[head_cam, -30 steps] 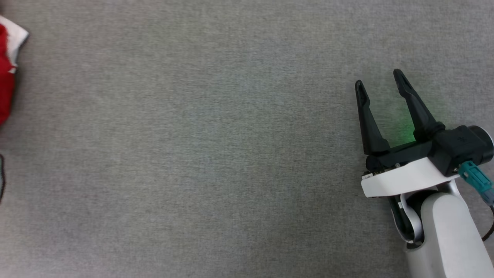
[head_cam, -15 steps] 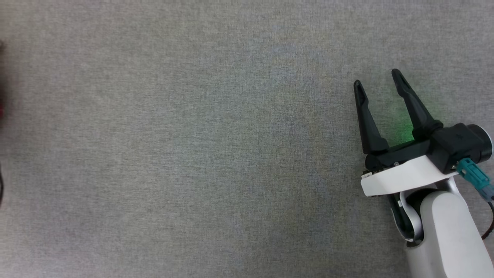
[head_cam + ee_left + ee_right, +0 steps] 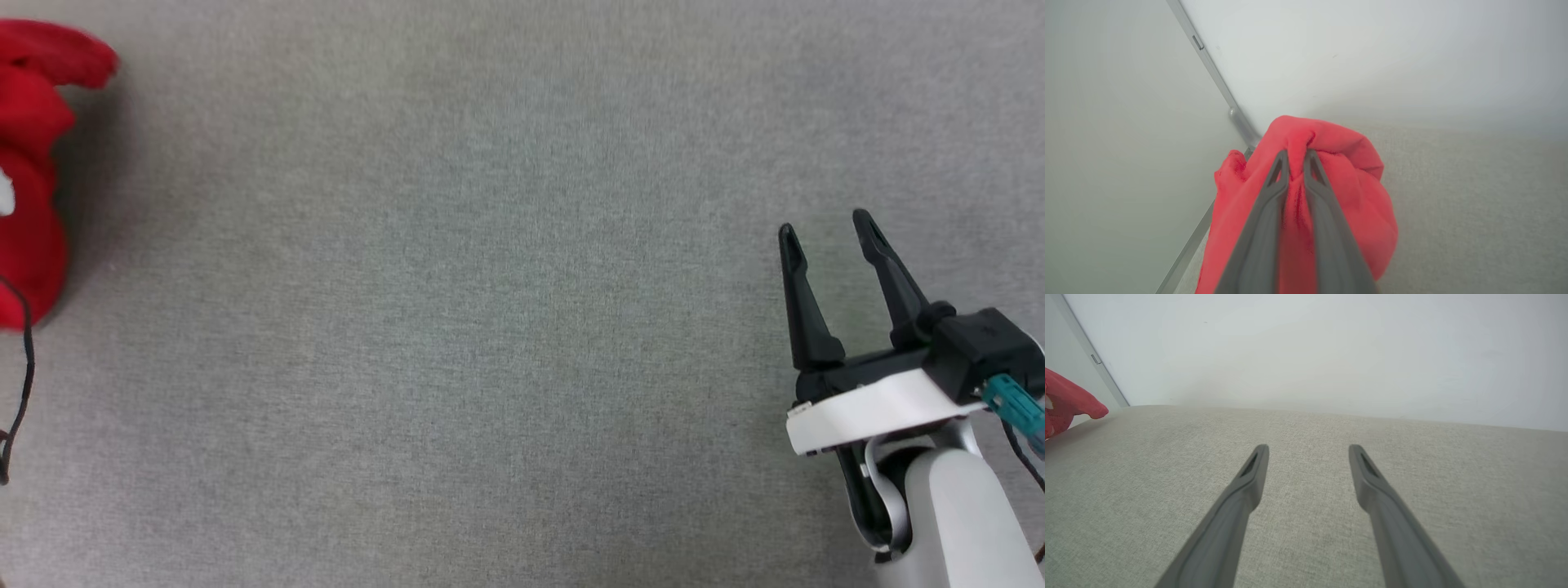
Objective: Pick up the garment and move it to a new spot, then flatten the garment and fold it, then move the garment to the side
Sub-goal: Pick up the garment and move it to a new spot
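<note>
The garment (image 3: 33, 180) is a bunched red cloth at the far left edge of the head view, with a small white patch showing. In the left wrist view my left gripper (image 3: 1296, 157) is shut on a fold of the red garment (image 3: 1347, 196), which hangs bunched around the two fingers above the grey surface. The garment's tip (image 3: 1069, 404) also pokes in at the left of the right wrist view. My right gripper (image 3: 826, 233) stands open at the lower right of the head view, far from the garment, with nothing between its fingers (image 3: 1249, 477).
A grey fabric-covered surface (image 3: 490, 327) spreads across the head view. A pale wall (image 3: 1372, 61) rises behind it, with a metal strip (image 3: 1220, 85) running along a corner. A thin black cable (image 3: 24, 384) hangs at the left edge.
The garment, gone from the left edge half a second ago, now hangs bunched there again. The left gripper closed on it. The right gripper sits lower and slightly right in the head view.
</note>
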Motion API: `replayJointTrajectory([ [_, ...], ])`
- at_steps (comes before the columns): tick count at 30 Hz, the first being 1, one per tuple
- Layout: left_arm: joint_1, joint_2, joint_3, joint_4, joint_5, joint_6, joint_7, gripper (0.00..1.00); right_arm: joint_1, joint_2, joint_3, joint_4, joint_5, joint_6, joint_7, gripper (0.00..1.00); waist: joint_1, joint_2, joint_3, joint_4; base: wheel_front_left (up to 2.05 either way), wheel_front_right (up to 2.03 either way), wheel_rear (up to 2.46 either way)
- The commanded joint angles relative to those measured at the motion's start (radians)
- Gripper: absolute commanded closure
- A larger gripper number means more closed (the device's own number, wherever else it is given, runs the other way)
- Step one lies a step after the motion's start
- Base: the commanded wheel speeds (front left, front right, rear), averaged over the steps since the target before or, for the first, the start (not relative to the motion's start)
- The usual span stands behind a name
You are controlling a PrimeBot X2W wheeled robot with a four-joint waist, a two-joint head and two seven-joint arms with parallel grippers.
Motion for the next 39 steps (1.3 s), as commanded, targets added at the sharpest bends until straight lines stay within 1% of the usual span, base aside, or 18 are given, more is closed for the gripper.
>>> replayJointTrajectory([
  [1, -0.006, -0.018, -0.011, -0.011, 0.007, -0.004, -0.048, 1.00, 0.024, 0.000, -0.011, 0.003, 0.009, 0.000, -0.004, 0.00, 0.0000, 0.0000, -0.059, -0.004, 0.00, 0.00, 0.00],
  [3, 0.000, -0.039, -0.006, -0.026, -0.003, -0.004, -0.111, 1.00, 0.043, 0.000, -0.021, 0.005, 0.015, 0.000, -0.003, 0.00, 0.0000, 0.0000, -0.088, -0.011, 0.00, 0.00, 0.00],
  [4, 0.000, -0.039, -0.006, -0.026, -0.003, -0.004, -0.111, 1.00, 0.043, 0.000, -0.021, 0.005, 0.015, 0.000, -0.003, 0.00, 0.0000, 0.0000, -0.088, -0.011, 0.00, 0.00, 0.00],
  [5, 0.009, -0.048, -0.011, -0.036, -0.002, -0.007, -0.137, 1.00, 0.051, 0.000, -0.022, 0.005, 0.018, 0.000, -0.002, 0.00, 0.0000, 0.0000, -0.102, -0.015, 0.00, 0.00, 0.00],
  [9, 0.053, -0.100, -0.012, -0.083, -0.012, 0.010, -0.234, 1.00, 0.088, 0.000, -0.033, 0.008, 0.027, 0.000, 0.002, 0.00, 0.0000, 0.0000, -0.159, -0.036, 0.00, 0.00, 0.00],
  [12, 0.096, -0.142, -0.018, -0.139, -0.019, 0.019, -0.284, 1.00, 0.111, 0.000, -0.034, 0.010, 0.034, 0.000, 0.008, 0.00, 0.0000, 0.0000, -0.197, -0.059, 0.00, 0.00, 0.00],
  [16, 0.171, -0.217, -0.043, -0.230, -0.038, 0.020, -0.308, 1.00, 0.145, 0.000, -0.048, 0.007, 0.033, 0.000, 0.014, 0.00, 0.0000, 0.0000, -0.240, -0.087, 0.00, 0.00, 0.00],
  [19, 0.233, -0.280, -0.061, -0.299, -0.053, 0.030, -0.319, 1.00, 0.166, 0.000, -0.053, 0.008, 0.044, 0.000, 0.020, 0.00, 0.0000, 0.0000, -0.268, -0.114, 0.00, 0.00, 0.00],
  [24, 0.331, -0.387, -0.115, -0.389, -0.072, 0.040, -0.314, 1.00, 0.195, 0.000, -0.049, 0.006, 0.050, 0.000, 0.031, 0.00, 0.0000, 0.0000, -0.294, -0.160, 0.00, 0.00, 0.00],
  [26, 0.369, -0.430, -0.145, -0.415, -0.074, 0.041, -0.316, 1.00, 0.203, 0.000, -0.048, 0.007, 0.052, 0.000, 0.036, 0.00, 0.0000, 0.0000, -0.302, -0.181, 0.00, 0.00, 0.00],
  [28, 0.404, -0.456, -0.177, -0.436, -0.077, 0.039, -0.316, 1.00, 0.208, 0.000, -0.041, 0.007, 0.054, 0.000, 0.038, 0.00, 0.0000, 0.0000, -0.308, -0.203, 0.00, 0.00, 0.00],
  [31, 0.453, -0.487, -0.251, -0.461, -0.084, 0.020, -0.302, 1.00, 0.215, 0.000, -0.038, 0.007, 0.056, 0.000, 0.043, 0.00, 0.0000, 0.0000, -0.311, -0.228, 0.00, 0.00, 0.00],
  [35, 0.520, -0.501, -0.358, -0.481, -0.094, 0.007, -0.278, 1.00, 0.224, 0.000, -0.037, 0.005, 0.059, 0.000, 0.047, 0.00, 0.0000, 0.0000, -0.308, -0.250, 0.00, 0.00, 0.00],
  [36, 0.533, -0.503, -0.381, -0.488, -0.090, 0.009, -0.278, 1.00, 0.226, 0.000, -0.040, 0.005, 0.059, 0.000, 0.045, 0.00, 0.0000, 0.0000, -0.306, -0.252, 0.00, 0.00, 0.00],
  [39, 0.591, -0.507, -0.462, -0.502, -0.099, -0.005, -0.264, 1.00, 0.239, 0.000, -0.052, 0.002, 0.062, 0.000, 0.044, 0.00, 0.0000, 0.0000, -0.294, -0.248, 0.00, 0.00, 0.00],
])
